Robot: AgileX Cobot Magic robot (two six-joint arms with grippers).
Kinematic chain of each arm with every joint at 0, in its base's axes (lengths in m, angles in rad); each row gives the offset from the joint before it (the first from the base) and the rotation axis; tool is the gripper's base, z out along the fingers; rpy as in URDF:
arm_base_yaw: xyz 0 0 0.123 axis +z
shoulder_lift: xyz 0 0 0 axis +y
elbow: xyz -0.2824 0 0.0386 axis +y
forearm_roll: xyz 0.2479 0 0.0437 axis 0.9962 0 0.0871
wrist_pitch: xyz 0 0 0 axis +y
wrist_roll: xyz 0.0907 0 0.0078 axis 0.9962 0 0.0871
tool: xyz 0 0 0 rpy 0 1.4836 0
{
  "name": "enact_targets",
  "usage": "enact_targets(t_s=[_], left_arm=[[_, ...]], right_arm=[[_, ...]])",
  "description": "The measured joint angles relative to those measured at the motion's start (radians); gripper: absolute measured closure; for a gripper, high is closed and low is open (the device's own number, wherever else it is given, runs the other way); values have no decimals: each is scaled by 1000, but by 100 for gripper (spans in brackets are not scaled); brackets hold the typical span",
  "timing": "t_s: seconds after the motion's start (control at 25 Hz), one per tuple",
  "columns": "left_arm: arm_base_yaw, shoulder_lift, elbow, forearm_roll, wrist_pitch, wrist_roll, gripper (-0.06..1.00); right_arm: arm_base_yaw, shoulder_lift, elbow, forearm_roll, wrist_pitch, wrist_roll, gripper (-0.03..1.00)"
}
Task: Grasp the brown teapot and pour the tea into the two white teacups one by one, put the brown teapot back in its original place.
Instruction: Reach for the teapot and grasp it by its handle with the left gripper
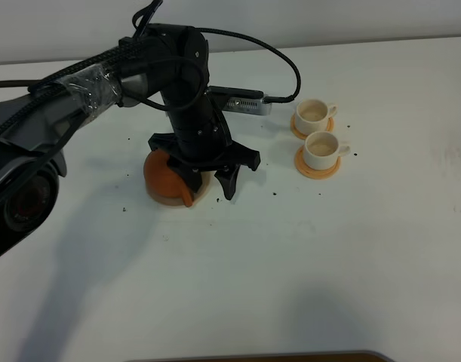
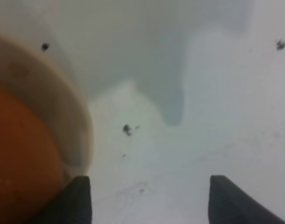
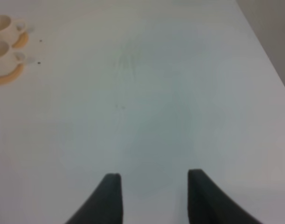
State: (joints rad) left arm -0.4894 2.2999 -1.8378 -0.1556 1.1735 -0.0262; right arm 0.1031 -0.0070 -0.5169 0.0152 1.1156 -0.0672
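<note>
The brown teapot [image 1: 164, 175] sits on its pale beige disc, the original place [image 1: 167, 201], left of the table's middle. My left gripper [image 1: 211, 188] hangs open over the teapot's right side, one finger by the pot and the other past the disc, holding nothing. In the left wrist view the brown teapot [image 2: 16, 158] and the disc's rim [image 2: 72, 121] fill one side, beside the left gripper [image 2: 149, 200]. The two white teacups [image 1: 315, 111] [image 1: 323, 148] stand on orange coasters at the right. My right gripper [image 3: 154, 196] is open over bare table, with the teacups [image 3: 3, 56] far off.
Orange-tan coasters [image 1: 318, 167] lie under the cups. A grey camera module [image 1: 241, 102] with a black cable sits on the left arm, behind the teapot. Dark specks [image 1: 275, 194] dot the white table. A brown edge [image 1: 290, 357] shows at the front.
</note>
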Motion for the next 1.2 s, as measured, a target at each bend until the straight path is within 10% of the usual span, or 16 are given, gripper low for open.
enact_targets(t_s=[1.2], left_arm=[[0,-30,84,4,0,44,37]], right_arm=[[0,0,0,0,0,0,60]])
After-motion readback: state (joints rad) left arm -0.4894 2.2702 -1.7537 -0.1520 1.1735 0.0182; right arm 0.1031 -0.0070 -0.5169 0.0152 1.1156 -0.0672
